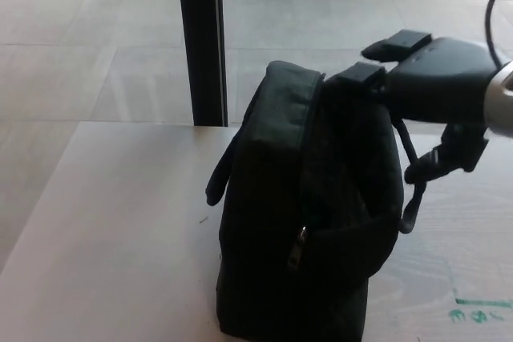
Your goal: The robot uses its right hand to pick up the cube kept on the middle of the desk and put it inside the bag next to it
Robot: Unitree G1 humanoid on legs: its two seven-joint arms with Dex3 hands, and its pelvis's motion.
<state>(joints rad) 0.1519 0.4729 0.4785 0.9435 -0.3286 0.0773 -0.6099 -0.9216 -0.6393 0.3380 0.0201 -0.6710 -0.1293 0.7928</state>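
Above the black bag [309, 214], right robot hand [425, 74] hovers empty, fingers spread; green desk [112, 230] scrawl [478, 310] unreadable.

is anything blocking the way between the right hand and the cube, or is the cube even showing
The cube does not show. The right hand sits at the top of the black bag, fingers apart and empty. Only the bag's own walls hide the inside.
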